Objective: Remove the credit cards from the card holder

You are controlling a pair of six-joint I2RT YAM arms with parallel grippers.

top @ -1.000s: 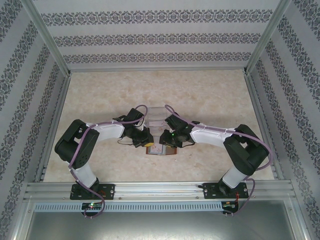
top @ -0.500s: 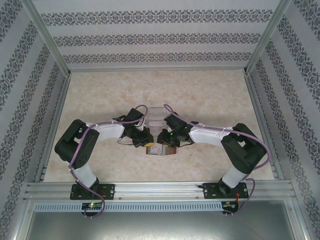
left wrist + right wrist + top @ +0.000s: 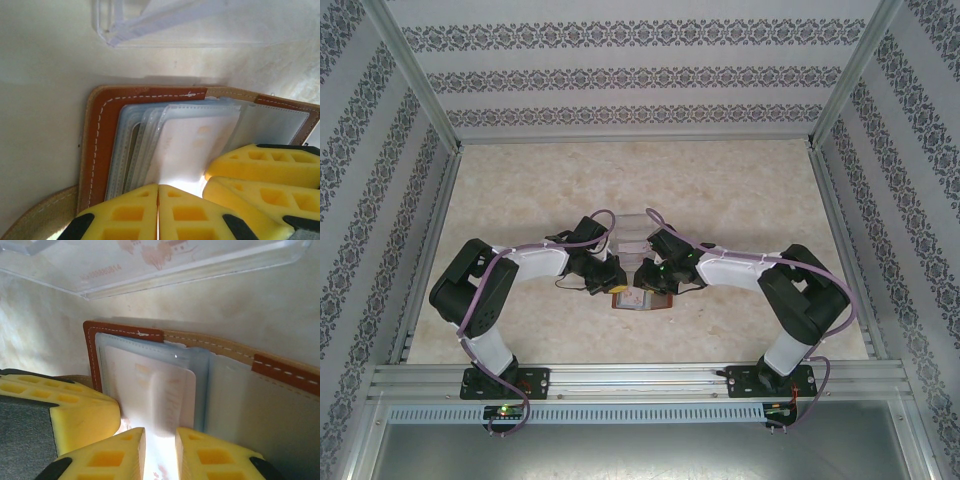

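The card holder (image 3: 642,299), reddish-brown leather (image 3: 100,125), lies open on the table between both arms, grey-blue pockets up (image 3: 200,385). A pale pink-white credit card (image 3: 135,385) (image 3: 195,145) sticks partly out of a pocket. My right gripper (image 3: 160,442) stands over the card's near end, its jaws a narrow gap apart with the card's pale face showing between them; part of the card looks blurred. My left gripper (image 3: 158,189) is shut, its tips resting at the pockets' near edge beside the card. The two grippers' yellow fingers (image 3: 260,170) almost touch.
A clear plastic tray (image 3: 632,232) (image 3: 200,265) stands just beyond the holder, with a pink-printed pale card (image 3: 150,252) seen through it. Patterned walls and metal rails (image 3: 620,375) close in the tabletop. Both arms crowd the middle.
The right arm has shifted slightly left toward the holder. The left arm has stayed put.
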